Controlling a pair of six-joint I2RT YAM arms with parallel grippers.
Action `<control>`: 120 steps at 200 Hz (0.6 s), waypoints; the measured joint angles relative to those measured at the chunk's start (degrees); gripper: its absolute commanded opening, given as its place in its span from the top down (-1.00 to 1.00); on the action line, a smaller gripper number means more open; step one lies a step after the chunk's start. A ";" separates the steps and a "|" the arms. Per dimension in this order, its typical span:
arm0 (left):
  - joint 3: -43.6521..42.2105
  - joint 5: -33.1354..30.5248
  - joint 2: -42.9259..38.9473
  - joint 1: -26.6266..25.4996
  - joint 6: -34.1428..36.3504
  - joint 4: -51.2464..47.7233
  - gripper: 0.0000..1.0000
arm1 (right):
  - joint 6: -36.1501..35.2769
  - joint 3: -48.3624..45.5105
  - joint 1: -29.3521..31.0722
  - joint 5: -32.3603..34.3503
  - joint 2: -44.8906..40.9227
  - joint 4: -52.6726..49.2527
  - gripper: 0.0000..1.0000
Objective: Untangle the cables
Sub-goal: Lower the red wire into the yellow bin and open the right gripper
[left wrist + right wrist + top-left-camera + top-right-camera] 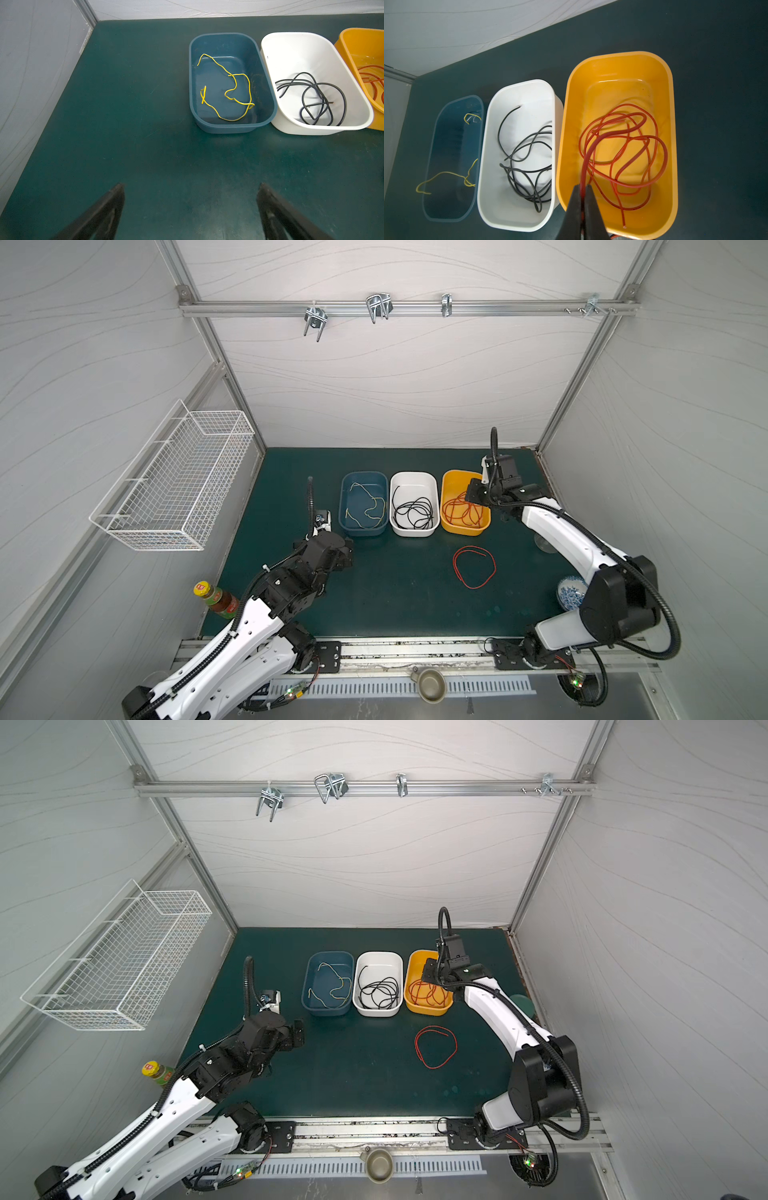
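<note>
One red cable [584, 170] pinched in right hand [583, 186].

Nothing written can be read with any certainty. The sauce bottle [219, 600] at the left edge of the table [395, 601] has a red and green label and a red mark on its yellow cap [202, 588]; in both top views these are too small and blurred to make out
</note>
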 measured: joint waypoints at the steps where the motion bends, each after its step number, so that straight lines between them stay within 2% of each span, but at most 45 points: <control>1: 0.00 0.00 0.00 0.00 0.00 0.00 -1.00 | 0.04 -0.04 -0.04 -0.07 0.02 0.04 1.00; 120: -0.37 0.20 -0.04 0.00 0.00 0.98 -1.00 | 3.67 -5.38 -3.74 -6.36 8.76 6.69 1.00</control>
